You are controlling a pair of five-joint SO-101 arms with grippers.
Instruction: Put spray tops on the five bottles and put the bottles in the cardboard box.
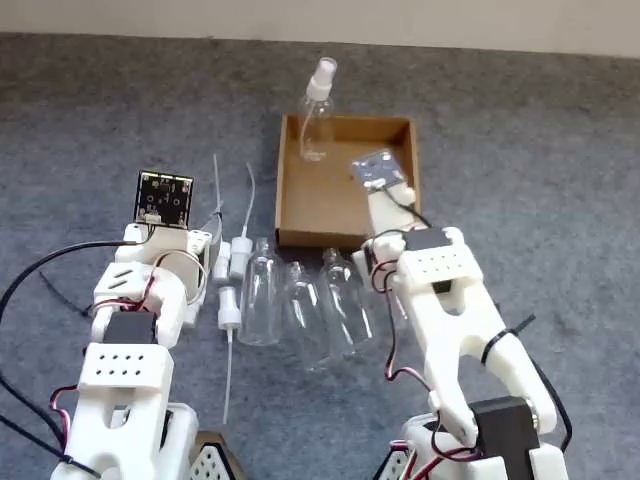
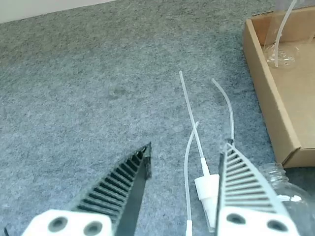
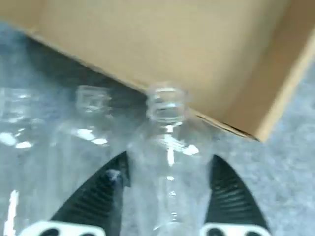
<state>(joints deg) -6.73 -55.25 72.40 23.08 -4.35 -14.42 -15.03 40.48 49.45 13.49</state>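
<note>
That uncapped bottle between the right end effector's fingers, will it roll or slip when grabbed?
Probably light: the bottle looks empty. Lying on its round side, it could roll, though the neighbouring bottle may block it. Its smooth wall might slip in the right end effector.

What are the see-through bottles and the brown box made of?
Bottles: probably clear, glossy plastic, though glass is possible; the grey surface shows through and highlights glint. Box: matt brown cardboard, with thin folded walls and raw edges.
</note>
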